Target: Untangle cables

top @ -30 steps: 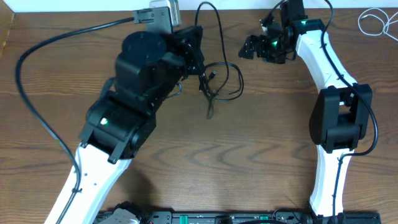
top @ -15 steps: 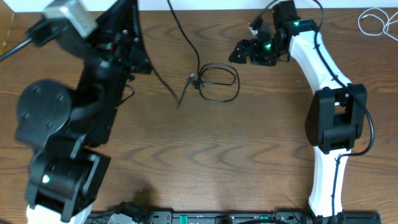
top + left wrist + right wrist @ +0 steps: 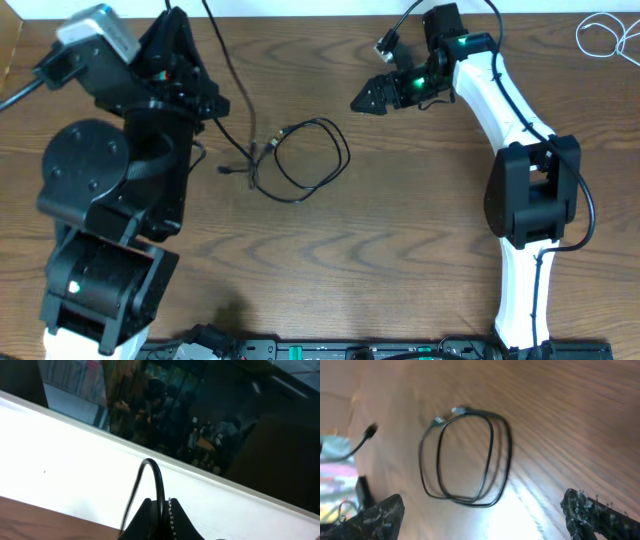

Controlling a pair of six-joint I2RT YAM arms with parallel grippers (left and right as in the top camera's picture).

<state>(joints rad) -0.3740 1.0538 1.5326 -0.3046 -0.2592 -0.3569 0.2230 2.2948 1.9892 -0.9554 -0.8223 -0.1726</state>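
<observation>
**Two arms at a wooden table: one black cable gripped, one coil lying flat**

The wooden table (image 3: pixel 400 260) filled the overhead view. The left arm (image 3: pixel 110 200), the largest object, stood over the table's left part. The right arm (image 3: pixel 525 190) ran up the right side and bent toward the centre near the far edge.

The left gripper (image 3: pixel 161 506) was clenched on a black cable (image 3: pixel 159 477), which arched up from between its closed fingertips in the left wrist view. Overhead, this black cable ran from the far edge down to the table just left of centre.

The right gripper (image 3: pixel 362 99) was released and grasped nothing. Its fingers (image 3: pixel 375 517) stood spread wide at either side of the right wrist view, apart from the coil.

A coil of black cable (image 3: pixel 346 152) lay flat in a few loose turns near the table's centre, between the two grippers. The held black cable met the coil's left edge, but it could not be told whether the two were entwined there.

A white cable (image 3: pixel 583 33) lay looped in the far right corner, well apart from the rest. Small plugs (image 3: pixel 457 410) rested at the coil's rim.
</observation>
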